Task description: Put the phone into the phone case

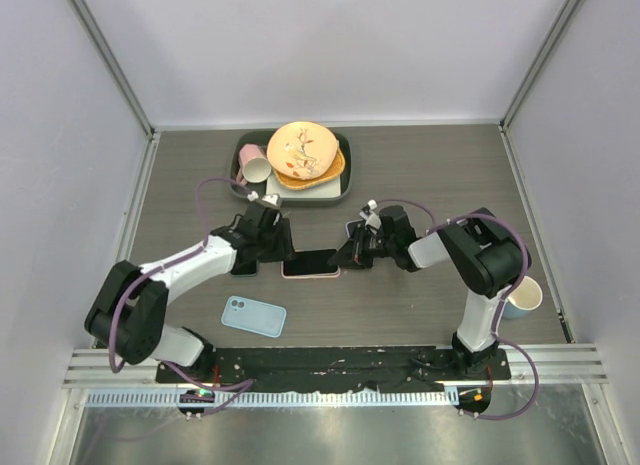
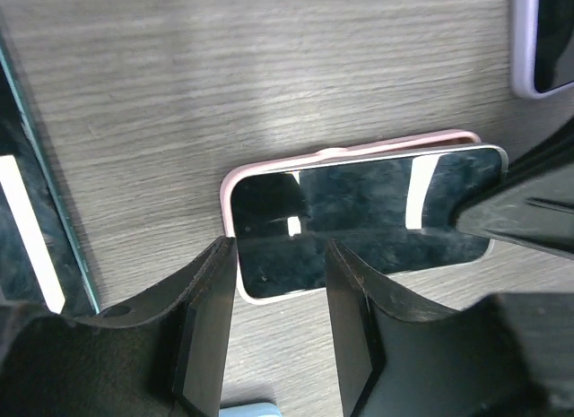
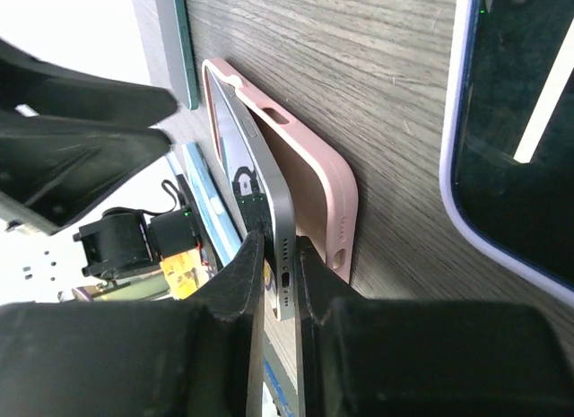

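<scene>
**Phone half in its case**

Our R gripper (image 3: 276,247) is pinching the phone (image 3: 242,166) by its port end, w/ that end tilted up off the pink case (image 3: 327,179). Our L gripper (image 2: 280,256) sits spread over the phone's opposite end, not clamping it. Both lie mid-table (image 1: 430,175), a purple-cased phone (image 3: 511,121) just beside.

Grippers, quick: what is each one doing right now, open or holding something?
Left gripper: open, fingers astride the phone edge.
Right gripper: shut on the phone's end, above the pink case.
</scene>
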